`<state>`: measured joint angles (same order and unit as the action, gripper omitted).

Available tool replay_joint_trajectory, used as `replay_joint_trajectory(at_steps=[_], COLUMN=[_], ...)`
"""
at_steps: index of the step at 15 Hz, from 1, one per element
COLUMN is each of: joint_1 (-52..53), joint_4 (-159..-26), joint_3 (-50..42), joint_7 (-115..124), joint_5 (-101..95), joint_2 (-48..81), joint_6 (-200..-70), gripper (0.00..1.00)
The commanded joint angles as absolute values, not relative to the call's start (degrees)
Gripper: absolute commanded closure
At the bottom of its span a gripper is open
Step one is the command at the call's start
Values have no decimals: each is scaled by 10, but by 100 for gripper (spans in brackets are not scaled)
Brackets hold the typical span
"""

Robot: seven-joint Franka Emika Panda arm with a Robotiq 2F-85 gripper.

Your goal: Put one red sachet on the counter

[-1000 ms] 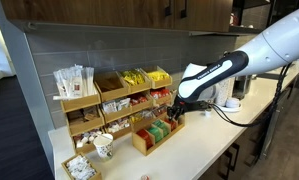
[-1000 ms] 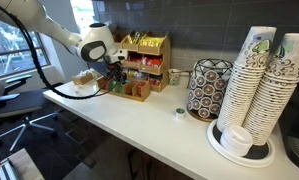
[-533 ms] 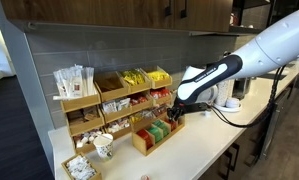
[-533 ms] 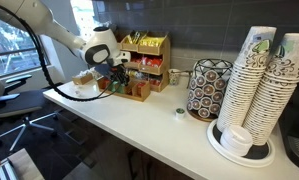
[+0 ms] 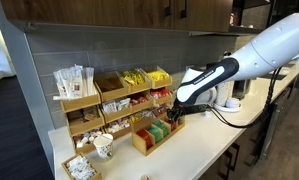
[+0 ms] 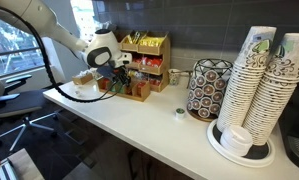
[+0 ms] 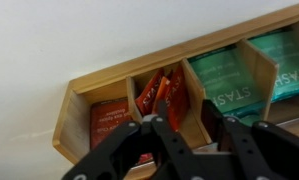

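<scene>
two or more red sachets (image 7: 161,94) sit in the left compartments of the organizer (image 7: 89,86), just beyond our gripper (image 7: 189,128), jaws spread and empty; we should straddle one only, pinch gently, then lift toward the counter (image 6: 139,120).

Opposed exteriors along counter (image 5: 204,146); wrist close

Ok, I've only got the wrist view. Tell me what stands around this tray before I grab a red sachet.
Observer: A tiered wooden organizer rises directly behind the tray.
Operator: Now give me the counter next to it.
Observer: A paper cup stands on the counter, a little apart from the tray's end.
Operator: And farther along.
Observer: Tall stacks of paper cups sit at the far end, well away from the gripper.
</scene>
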<state>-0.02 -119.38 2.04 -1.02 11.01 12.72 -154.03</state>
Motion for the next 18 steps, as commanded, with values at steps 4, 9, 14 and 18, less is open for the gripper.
replay_joint_trajectory(at_steps=[4,9,14,18], joint_1=[-18,-24,-28,-30], joint_4=[-1175,-1168,-1161,-1158], joint_3=[36,38,42,46], joint_7=[-48,-56,-61,-65], joint_5=[141,144,147,147], joint_2=[152,159,171,178], joint_6=[-1553,-1552,-1550,-1549], gripper=[63,67,67,69])
